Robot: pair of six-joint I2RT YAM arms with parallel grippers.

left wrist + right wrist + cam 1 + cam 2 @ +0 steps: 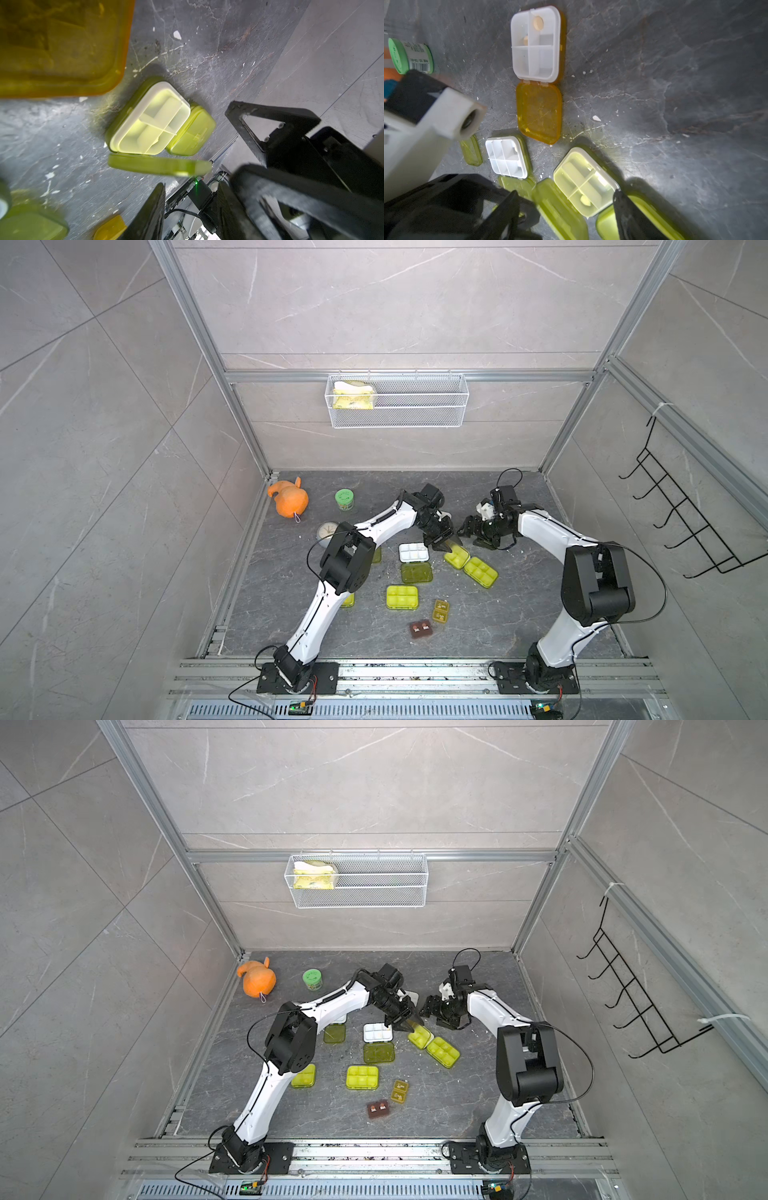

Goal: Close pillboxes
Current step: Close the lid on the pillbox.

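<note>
Right wrist: rounded white divided tray (pixel 535 43), translucent orange hinged lid (pixel 539 112).

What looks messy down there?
White crumbs are sprinkled over the dark table, maybe bits of pill. The orange-lidded box lies wide open, with two pills showing inside.
</note>
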